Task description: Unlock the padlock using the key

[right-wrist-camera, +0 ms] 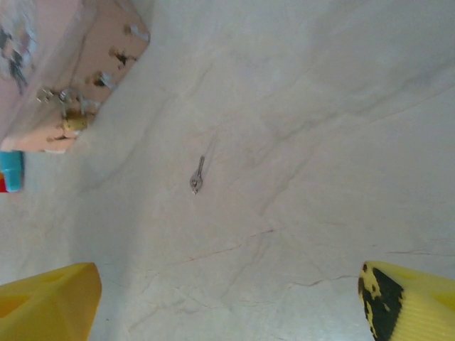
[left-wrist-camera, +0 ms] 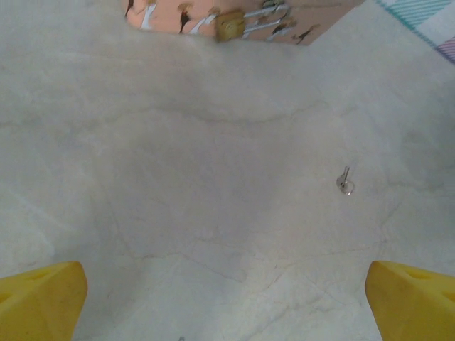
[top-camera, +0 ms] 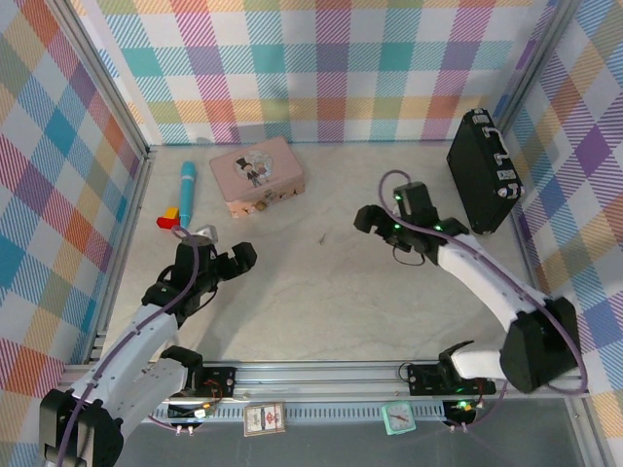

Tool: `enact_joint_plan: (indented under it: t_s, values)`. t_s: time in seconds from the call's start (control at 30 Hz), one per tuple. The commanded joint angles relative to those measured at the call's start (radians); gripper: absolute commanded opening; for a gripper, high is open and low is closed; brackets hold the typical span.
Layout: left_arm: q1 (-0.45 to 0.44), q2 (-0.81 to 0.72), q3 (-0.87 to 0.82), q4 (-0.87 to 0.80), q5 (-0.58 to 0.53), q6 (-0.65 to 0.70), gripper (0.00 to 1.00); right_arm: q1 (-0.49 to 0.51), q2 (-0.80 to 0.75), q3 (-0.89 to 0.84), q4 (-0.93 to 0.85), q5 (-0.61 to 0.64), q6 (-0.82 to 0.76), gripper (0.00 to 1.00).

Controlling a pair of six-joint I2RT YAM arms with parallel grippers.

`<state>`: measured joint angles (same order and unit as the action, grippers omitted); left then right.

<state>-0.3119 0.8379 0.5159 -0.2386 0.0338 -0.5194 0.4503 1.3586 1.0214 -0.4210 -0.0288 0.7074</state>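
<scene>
Left claw (left-wrist-camera: 227, 302): spread wide, nothing held, poised over the left side of the tabletop (top-camera: 321, 302). The padlock (left-wrist-camera: 229, 25) is seen hung on the pink tin (top-camera: 256, 173), by the far edge, left of centre. The key (right-wrist-camera: 197, 179) is found flat mid-tabletop, apart from the tin. Right claw (right-wrist-camera: 229, 304): likewise wide, empty. The key's bow is best pinched low at the surface, blade left free.

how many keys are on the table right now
1. The key lies alone on the bare tabletop, apart from and to the right of the pink tin, whose front carries the padlock. Another could be hidden behind the tin or the black case.
</scene>
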Motion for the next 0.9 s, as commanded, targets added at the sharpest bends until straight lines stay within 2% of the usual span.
enact_joint_plan:
  t_s: [0.0, 0.13, 0.33, 0.47, 0.67, 0.87]
  values:
    - [-0.006, -0.013, -0.063, 0.109, 0.012, 0.044, 1.00, 0.064, 0.116, 0.109, -0.080, 0.046, 0.009, 0.89]
    - [-0.017, -0.050, -0.046, 0.058, -0.017, 0.048, 1.00, 0.141, 0.287, 0.262, -0.175, 0.078, 0.000, 0.83]
    - [-0.018, -0.073, -0.050, 0.046, -0.008, 0.031, 1.00, 0.209, 0.518, 0.450, -0.260, 0.081, -0.006, 0.67]
    - [-0.018, -0.059, -0.025, 0.019, -0.008, 0.031, 1.00, 0.240, 0.633, 0.568, -0.323, 0.107, -0.031, 0.62]
    - [-0.018, -0.078, -0.023, 0.007, -0.011, 0.032, 1.00, 0.250, 0.750, 0.681, -0.406, 0.167, -0.030, 0.52]
    - [-0.018, -0.081, -0.023, 0.005, 0.005, 0.027, 1.00, 0.252, 0.795, 0.704, -0.416, 0.179, -0.030, 0.43]
